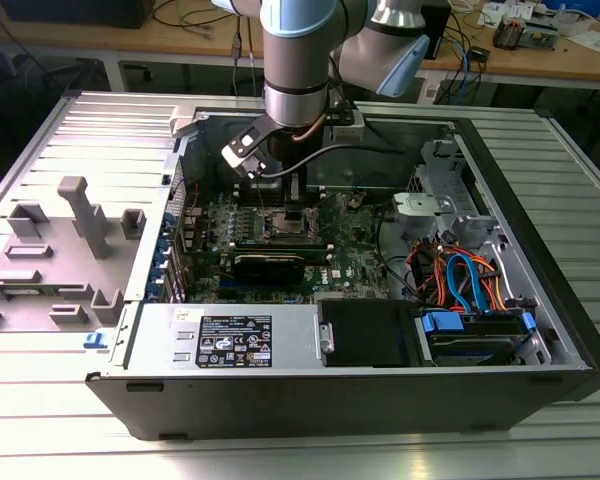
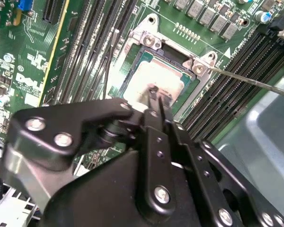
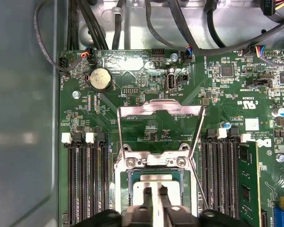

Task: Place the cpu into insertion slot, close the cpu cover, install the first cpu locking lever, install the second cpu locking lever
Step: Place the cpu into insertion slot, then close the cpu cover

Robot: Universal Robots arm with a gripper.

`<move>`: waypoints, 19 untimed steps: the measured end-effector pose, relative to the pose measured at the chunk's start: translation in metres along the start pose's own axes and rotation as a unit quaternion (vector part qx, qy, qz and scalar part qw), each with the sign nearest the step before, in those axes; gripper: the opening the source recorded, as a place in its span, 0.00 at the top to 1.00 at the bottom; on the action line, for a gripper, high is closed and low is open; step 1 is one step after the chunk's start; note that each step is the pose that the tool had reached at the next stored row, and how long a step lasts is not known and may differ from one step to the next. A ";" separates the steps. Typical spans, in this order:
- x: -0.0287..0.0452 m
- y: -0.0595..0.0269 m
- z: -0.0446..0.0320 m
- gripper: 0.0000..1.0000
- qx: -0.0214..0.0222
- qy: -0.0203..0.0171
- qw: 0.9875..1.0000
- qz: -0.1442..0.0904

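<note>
From where I stand the arm reaches down into the open case (image 1: 540, 330), its gripper (image 3: 155, 191) low over the slot (image 2: 168, 54) in the middle of the board (image 3: 85, 109). The cpu (image 3: 156, 181) lies in the slot, silver top up, and looks flat and square to the frame. The two fingers (image 3: 146, 201) stand a narrow gap apart with nothing between them; in the second wrist view one tip seems to rest on the chip's near edge. The cover (image 3: 161, 106) stands tipped up to the right of the slot, and a thin lever (image 2: 246, 80) is swung out beside it. To my eye the seating is what matters here: the chip must sit level on all four sides with no forcing, and only light, straight-down pressure is wanted.
</note>
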State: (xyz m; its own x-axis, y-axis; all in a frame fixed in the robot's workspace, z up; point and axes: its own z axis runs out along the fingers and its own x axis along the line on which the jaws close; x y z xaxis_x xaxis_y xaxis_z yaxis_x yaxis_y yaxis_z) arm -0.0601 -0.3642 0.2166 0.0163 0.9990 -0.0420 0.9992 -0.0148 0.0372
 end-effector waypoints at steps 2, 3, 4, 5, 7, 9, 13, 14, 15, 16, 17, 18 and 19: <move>0.0000 0.0000 -0.0007 0.89 0.000 0.000 1.000 0.000; 0.0000 0.0000 -0.0007 0.89 0.000 0.000 1.000 0.000; 0.0000 0.0000 -0.0007 0.89 0.000 0.000 1.000 0.000; 0.0000 0.0000 -0.0008 0.89 0.000 0.000 1.000 0.000; 0.0000 0.0000 -0.0010 0.89 0.000 0.000 1.000 0.000; 0.0000 0.0000 -0.0011 0.89 0.000 0.000 1.000 0.000; -0.0001 0.0000 -0.0014 0.89 0.000 0.000 1.000 0.000; -0.0002 0.0000 -0.0020 0.89 0.000 0.000 1.000 0.000; -0.0001 0.0000 -0.0024 0.89 0.000 0.000 1.000 0.000; -0.0002 0.0000 -0.0033 0.89 0.000 0.000 1.000 0.000; -0.0002 0.0000 -0.0041 0.89 0.000 0.000 1.000 0.000; -0.0002 0.0001 -0.0049 0.89 0.000 0.000 1.000 0.000; -0.0003 0.0001 -0.0058 0.89 0.000 0.000 1.000 0.000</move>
State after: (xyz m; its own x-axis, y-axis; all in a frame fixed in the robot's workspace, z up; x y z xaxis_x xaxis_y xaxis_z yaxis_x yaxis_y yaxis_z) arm -0.0602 -0.3643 0.2225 0.0164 0.9990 -0.0420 0.9992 -0.0148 0.0373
